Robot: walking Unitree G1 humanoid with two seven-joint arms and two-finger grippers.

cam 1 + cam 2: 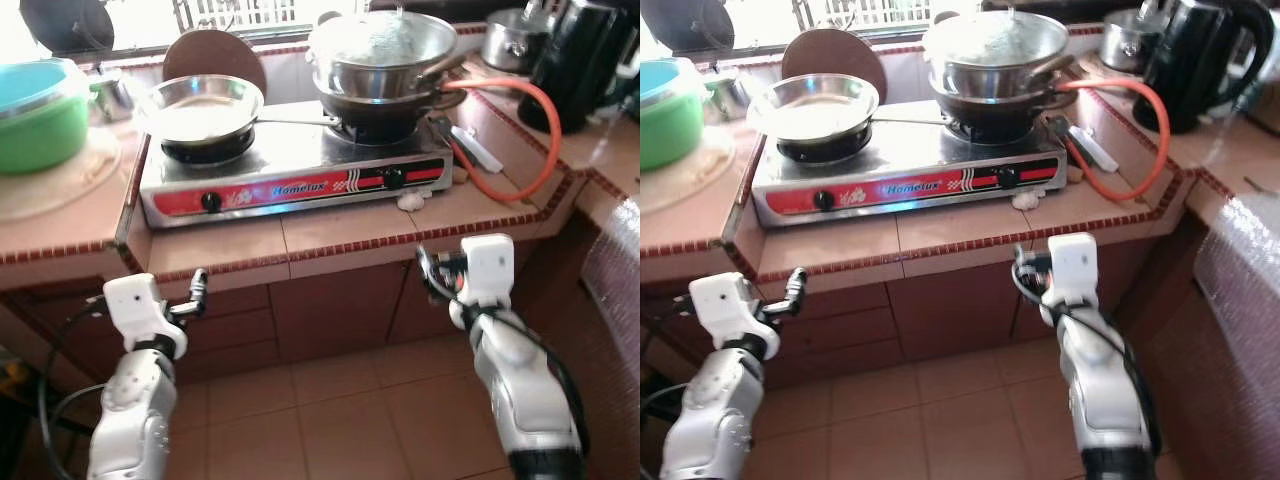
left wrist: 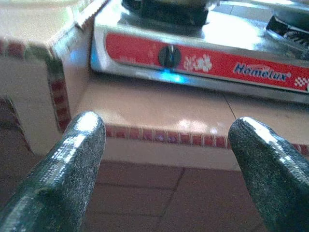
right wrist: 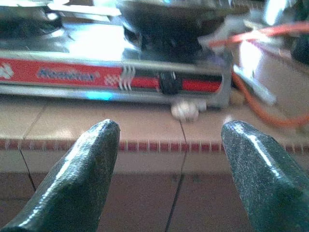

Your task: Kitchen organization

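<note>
**Both grippers wait open in front of the stove counter**

A two-burner gas stove with a red front panel sits on a tiled counter edged in dark red trim. On its left burner rests a shallow steel frying pan, its long handle running toward the right burner. The right burner carries a dark pan with a steel lidded pot stacked on top of it. An orange gas hose loops from behind the pots across the counter, back to the stove's right end. A white strip-shaped object lies inside that loop, and a small white lump sits on the tiles just in front of the stove's right corner.

To the left, on a raised part of the counter, stands a green tub with a blue rim. A round brown board leans against the wall behind the frying pan. At the far right are a black kettle and a small steel pot.

The left gripper hangs in front of the counter's front edge, facing the stove's left knob, fingers spread wide and holding nothing. The right gripper is likewise in front of the edge, facing the right knob, fingers wide apart and empty. Neither touches the counter or the cupboard fronts beneath it.
</note>
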